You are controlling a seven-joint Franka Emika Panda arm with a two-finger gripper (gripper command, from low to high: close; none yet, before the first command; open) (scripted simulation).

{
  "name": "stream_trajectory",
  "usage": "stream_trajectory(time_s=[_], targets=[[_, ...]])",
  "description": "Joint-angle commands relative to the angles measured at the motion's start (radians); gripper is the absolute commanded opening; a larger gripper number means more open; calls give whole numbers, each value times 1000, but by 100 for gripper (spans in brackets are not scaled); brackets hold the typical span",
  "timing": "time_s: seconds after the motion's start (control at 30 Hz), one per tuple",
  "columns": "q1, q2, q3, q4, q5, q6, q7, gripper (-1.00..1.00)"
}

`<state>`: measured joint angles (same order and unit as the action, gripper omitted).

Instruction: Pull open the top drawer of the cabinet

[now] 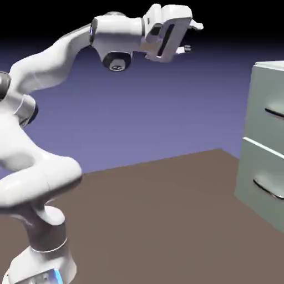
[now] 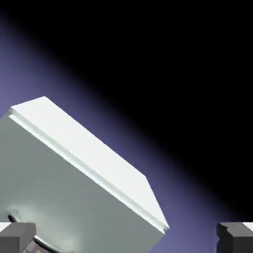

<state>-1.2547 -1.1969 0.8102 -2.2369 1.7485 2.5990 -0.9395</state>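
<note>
hand [image 1: 193, 37] jaws apart | cabinet [image 1: 260, 138] boxy, smooth grey-green | curved silver handles

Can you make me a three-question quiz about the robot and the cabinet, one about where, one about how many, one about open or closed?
1. Where is the white robot arm's pincer?
A. high up, away from the tall pale grey-green cabinet
B. on the top drawer's handle
C. resting on the brown table

2. How many curved silver handles show in the exterior view?
A. one
B. two
C. four

3. How is the pale grey-green top drawer?
A. pulled fully out
B. missing
C. closed

Answers:
1 A: the pincer hangs above and to the left of the cabinet, touching nothing.
2 B: an upper handle and a lower handle, one per drawer front.
3 C: its front sits flush with the cabinet.
</note>
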Motion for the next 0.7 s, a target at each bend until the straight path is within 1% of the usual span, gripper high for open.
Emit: stream_trajectory(time_s=[0.0,0.67], targets=[[-32,-16,20,14,44,-11,-42,0],[-662,-327,423,299,913,-229,-878,0]])
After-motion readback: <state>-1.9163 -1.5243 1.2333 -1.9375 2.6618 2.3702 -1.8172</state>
